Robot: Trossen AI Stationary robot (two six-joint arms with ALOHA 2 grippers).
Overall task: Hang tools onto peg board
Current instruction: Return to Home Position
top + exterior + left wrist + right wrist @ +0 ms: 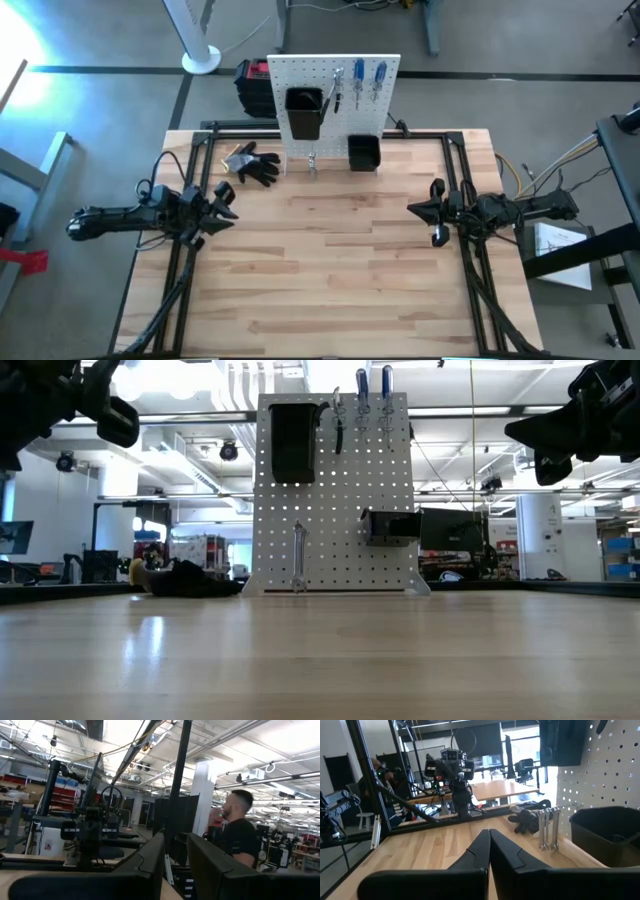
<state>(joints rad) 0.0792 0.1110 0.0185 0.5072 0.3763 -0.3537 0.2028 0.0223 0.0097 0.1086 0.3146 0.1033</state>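
- My left gripper [228,203] hangs raised over the table's left side, fingers a little apart, empty.
- My right gripper [489,832] hangs over the right side, fingertips pressed together on nothing.
- The peg board [340,510] stands upright at the far middle.
- Blue screwdrivers [386,385] hang top right, beside what I take for pliers [337,420].
- Silver wrenches [298,555] hang low on the left.
- Black gloves [255,163] lie left of the board.
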